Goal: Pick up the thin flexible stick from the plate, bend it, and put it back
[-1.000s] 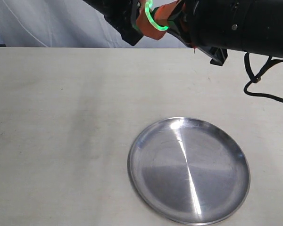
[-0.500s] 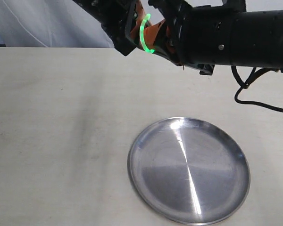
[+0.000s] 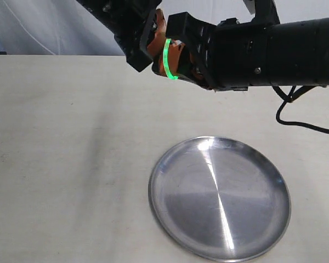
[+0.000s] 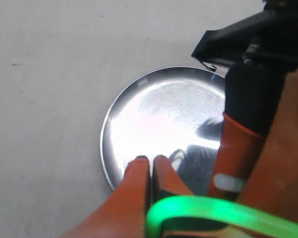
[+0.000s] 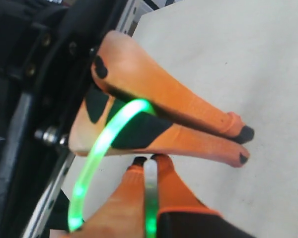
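Both arms have sunk lower and a little leftward over the far tabletop (image 3: 60, 137), with the left gripper (image 4: 150, 166) and right gripper (image 5: 149, 163) each clamped shut on one end of the thin flexible stick (image 3: 168, 59). It arcs between them in the air, beyond the plate (image 3: 219, 197) and to its left. Bending looks in hand or nearly done, so the next move probably calls for carrying the stick nearer and rightward, then letting go over the plate; the count is one stick, one plate and two grippers.

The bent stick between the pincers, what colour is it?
The stick is bright green, clearest in the right wrist view.
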### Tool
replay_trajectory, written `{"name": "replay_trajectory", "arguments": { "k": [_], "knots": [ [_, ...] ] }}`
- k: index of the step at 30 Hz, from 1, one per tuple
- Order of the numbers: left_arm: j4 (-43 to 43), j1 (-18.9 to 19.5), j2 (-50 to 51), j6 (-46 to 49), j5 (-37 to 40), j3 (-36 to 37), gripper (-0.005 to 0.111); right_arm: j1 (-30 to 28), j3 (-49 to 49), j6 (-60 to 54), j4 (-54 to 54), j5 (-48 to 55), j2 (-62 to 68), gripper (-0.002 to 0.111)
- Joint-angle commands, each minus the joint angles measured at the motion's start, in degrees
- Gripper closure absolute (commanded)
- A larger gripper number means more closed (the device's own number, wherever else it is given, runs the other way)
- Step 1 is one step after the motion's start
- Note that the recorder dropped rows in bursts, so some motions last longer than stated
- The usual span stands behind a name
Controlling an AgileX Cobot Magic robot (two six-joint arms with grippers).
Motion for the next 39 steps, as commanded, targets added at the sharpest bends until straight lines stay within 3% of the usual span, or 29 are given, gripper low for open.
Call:
{"name": "replay_trajectory", "arguments": {
  "k": [1,39],
  "knots": [
    [-1.0,-0.38,0.19,-2.86,-2.48,-0.33,0.107,0.53,0.2,-1.4,-3.43,5.74,0.25,0.109],
    [9.68,0.01,0.41,-9.81,2.4,-0.33,0.107,0.53,0.2,-1.02,-15.41,6.89,0.25,0.109]
  ]
}}
